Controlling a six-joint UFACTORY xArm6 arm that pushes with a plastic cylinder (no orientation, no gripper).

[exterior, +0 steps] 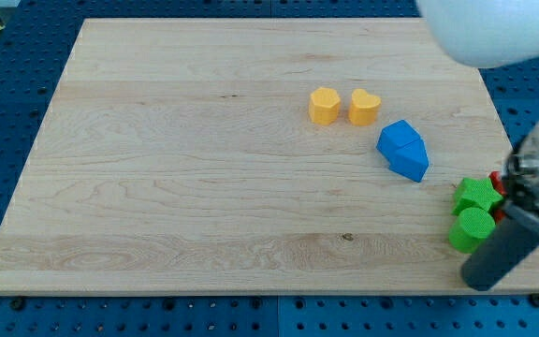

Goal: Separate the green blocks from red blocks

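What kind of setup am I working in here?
Probably a lab pushing rig: a pale wooden board on a blue perforated bench, with small coloured blocks like the yellow heart-shaped block.

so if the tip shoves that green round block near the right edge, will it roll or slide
Probably slide: the green round block seems to sit on a flat face on the smooth wooden board. It may turn off-line, being round-sided and touching the green star block. My tip sits just below it.
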